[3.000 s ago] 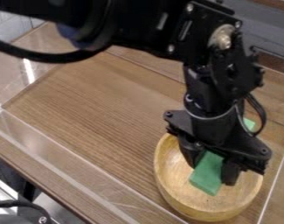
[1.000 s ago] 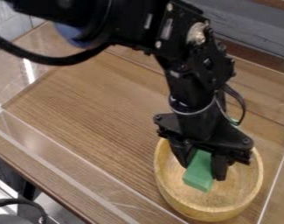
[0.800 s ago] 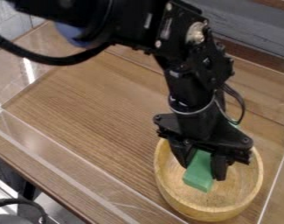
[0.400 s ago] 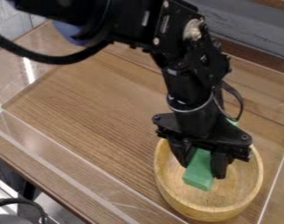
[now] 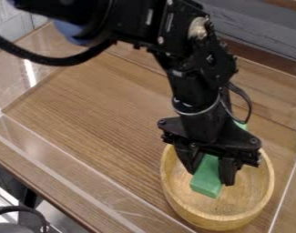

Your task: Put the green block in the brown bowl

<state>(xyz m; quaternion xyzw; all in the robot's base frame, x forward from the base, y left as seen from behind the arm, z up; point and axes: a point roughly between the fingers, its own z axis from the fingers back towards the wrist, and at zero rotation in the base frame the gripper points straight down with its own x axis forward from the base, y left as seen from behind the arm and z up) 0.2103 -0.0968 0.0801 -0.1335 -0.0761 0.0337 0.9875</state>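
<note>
Gripper: the black gripper point(image 5: 213, 169) is pointing steeply down over the bowl, its fingers pinching the green block point(image 5: 209, 178) from both sides.
Green block: it is hanging tilted between the fingers, inside the bowl's rim, its lower end at or just above the bowl floor; contact cannot be told.
Brown bowl: the brown bowl point(image 5: 177, 199) is sitting at about 5 o'clock on the wooden table point(image 5: 96, 114).
Arm: the black arm point(image 5: 175, 45) is reaching in from 11 o'clock.
</note>
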